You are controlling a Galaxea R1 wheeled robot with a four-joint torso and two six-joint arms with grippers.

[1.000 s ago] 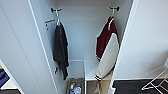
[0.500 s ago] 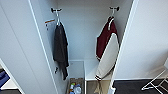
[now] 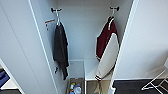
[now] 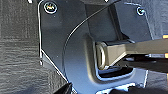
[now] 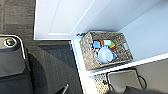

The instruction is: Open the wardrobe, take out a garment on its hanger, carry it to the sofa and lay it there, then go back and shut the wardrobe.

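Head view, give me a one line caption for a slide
Open wardrobe: a maroon and white jacket on its hanger at right, a dark garment at left, a wicker basket below.

- We see the wardrobe [image 3: 85, 37] standing open, its white floor panel [image 3: 92, 68] bare toward the right.
- On its lower level rests a woven basket [image 5: 106, 50] of colourful small items.
- Dark carpet [image 5: 55, 65] lies in front.

Dark base plate [image 4: 75, 50], round corner fittings, thin curved line [image 4: 75, 32].
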